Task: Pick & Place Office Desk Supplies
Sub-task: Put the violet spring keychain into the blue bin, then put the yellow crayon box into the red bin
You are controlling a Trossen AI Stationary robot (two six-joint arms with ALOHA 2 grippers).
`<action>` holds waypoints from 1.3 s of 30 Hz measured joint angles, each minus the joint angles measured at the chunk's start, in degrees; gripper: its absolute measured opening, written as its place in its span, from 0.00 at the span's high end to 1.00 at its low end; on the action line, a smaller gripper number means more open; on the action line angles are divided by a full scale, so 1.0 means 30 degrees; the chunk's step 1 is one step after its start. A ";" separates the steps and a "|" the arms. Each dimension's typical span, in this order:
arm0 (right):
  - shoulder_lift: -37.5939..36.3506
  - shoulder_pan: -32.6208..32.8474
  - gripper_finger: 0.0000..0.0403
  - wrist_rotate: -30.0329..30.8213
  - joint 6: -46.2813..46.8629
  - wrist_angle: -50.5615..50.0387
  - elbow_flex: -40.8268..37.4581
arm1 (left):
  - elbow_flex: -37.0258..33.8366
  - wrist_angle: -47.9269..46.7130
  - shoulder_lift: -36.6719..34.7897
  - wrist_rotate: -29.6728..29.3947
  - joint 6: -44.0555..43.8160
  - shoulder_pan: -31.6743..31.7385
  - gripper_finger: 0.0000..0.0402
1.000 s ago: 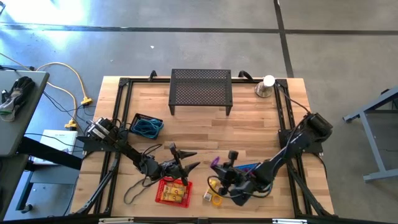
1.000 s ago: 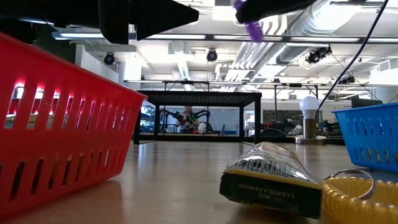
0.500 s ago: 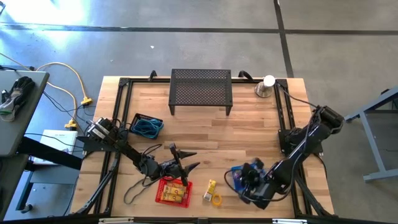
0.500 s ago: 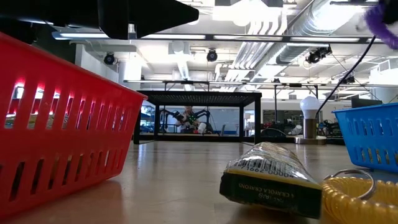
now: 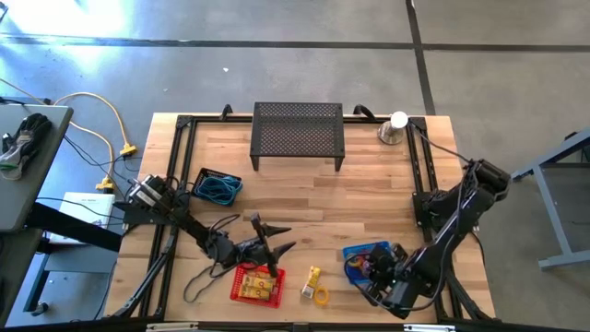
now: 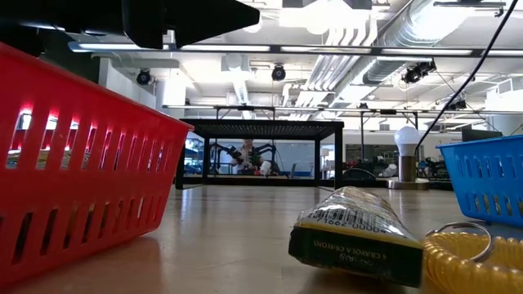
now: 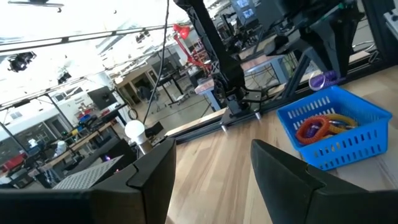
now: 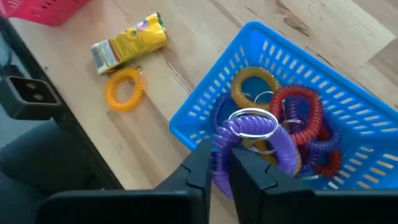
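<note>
**A:** High view, entries?

**B:** Left gripper (image 5: pixel 267 242) over the red basket (image 5: pixel 255 283) at the near edge, fingers spread, nothing between them. Right gripper (image 5: pixel 383 272) over the blue basket (image 5: pixel 364 259), near right. Between the baskets lie a yellow packet (image 5: pixel 313 276), long axis running near to far, and just nearer than it a yellow coil ring (image 5: pixel 320 296). A black basket (image 5: pixel 218 186) with teal loops sits at the left; the black mesh stand (image 5: pixel 298 132) and the silver cone (image 5: pixel 394 130) at the far edge.

**A:** Low view?

**B:** Red basket wall (image 6: pixel 82 163) at left, blue basket (image 6: pixel 486 178) at right, packet (image 6: pixel 358 233) lying flat with one end toward the camera, yellow coil (image 6: pixel 470 260) beside it.

**A:** Left wrist view?

**B:** Own fingers (image 7: pixel 152 177) apart, empty. Blue basket (image 7: pixel 333 124) holds orange and yellow coils; a purple coil (image 7: pixel 323 79) hangs above it.

**A:** Right wrist view?

**B:** Fingers (image 8: pixel 199 168) nearly together, pinching the purple coil ring (image 8: pixel 258 140) above the blue basket (image 8: pixel 205 118), its metal ring uppermost. Red, yellow and purple coils lie inside. Packet (image 8: pixel 129 42) and yellow coil (image 8: pixel 124 90) on the wood beyond.
</note>
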 joint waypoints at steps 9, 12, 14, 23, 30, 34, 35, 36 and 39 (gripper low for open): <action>0.1183 -0.0284 0.72 -0.1441 0.0438 -0.0437 -0.0015 | 0.0000 0.0056 0.0000 -0.0250 0.0007 -0.0272 0.50; 0.1245 -0.0515 0.64 -0.0447 -0.0691 -0.0637 -0.0015 | 0.0000 0.0056 0.0000 -0.0248 0.0007 -0.0272 0.50; 0.1222 -0.0708 0.60 0.1845 -0.3185 -0.0269 -0.0015 | 0.0000 0.0057 0.0000 -0.0239 0.0007 -0.0271 0.50; 0.0640 -0.1670 0.54 0.6608 -1.8113 0.6236 0.0000 | -0.0007 0.1794 -0.0017 -0.0753 -0.1405 -0.0786 0.50; 0.0793 -0.3201 0.55 0.3291 -2.4729 0.8895 0.0007 | -0.0007 0.2773 -0.0238 -0.0294 -0.1583 -0.1413 0.50; 0.1066 -0.4142 0.55 0.2453 -2.4887 0.9240 0.0007 | -0.0007 0.2808 -0.0407 -0.0289 -0.1675 -0.1465 0.50; 0.1164 -0.4250 0.55 0.2411 -2.5399 0.9494 0.0007 | -0.0007 0.2795 -0.0386 -0.0321 -0.1660 -0.1435 0.50; 0.1240 -0.4262 0.55 0.2423 -2.6060 0.9749 -0.0006 | -0.0007 0.2788 -0.0386 -0.0314 -0.1612 -0.1373 0.50; 0.1398 -0.4221 0.55 0.2399 -2.7369 1.1451 0.0000 | -0.0007 0.2551 -0.0390 -0.0415 -0.1869 -0.1222 0.50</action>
